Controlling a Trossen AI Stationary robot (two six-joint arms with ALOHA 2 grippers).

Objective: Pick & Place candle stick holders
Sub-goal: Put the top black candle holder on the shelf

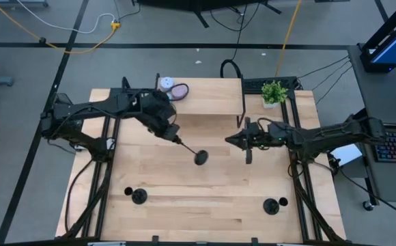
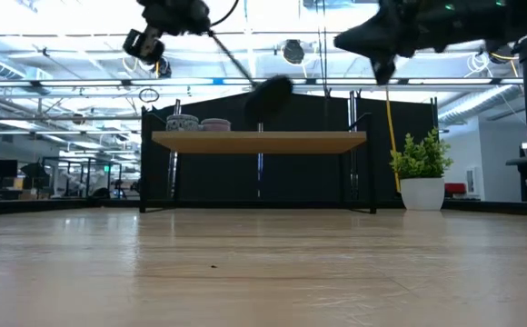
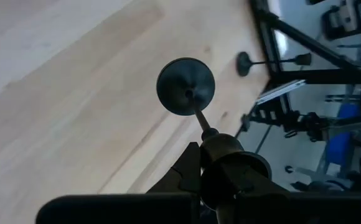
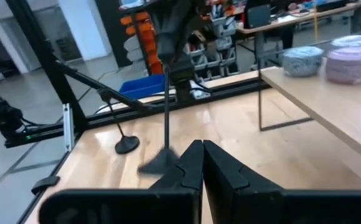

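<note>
Near the front edge of the wooden table [image 1: 211, 198], two candle stick holders are standing upright and well apart: one on the left [image 1: 138, 197] and one on the right [image 1: 272, 206]. Neither is being touched.

Farther back, over the middle of the table, a third candle stick holder [image 1: 196, 154] is being held up in the air by the left gripper [image 1: 173, 137]. Its fingers are squeezed tight on the cup end of the thin stem, and the round flat base is being pointed away from the gripper, tilted toward the table.

The right gripper [image 1: 233, 139] is being held above the table, to the right of the lifted holder, with its fingers pressed together on nothing.

At the back, a raised wooden shelf [image 1: 208, 97] is being used by three round tins [image 1: 173, 87], and a small green plant [image 1: 274, 92] is sitting beside it.
</note>
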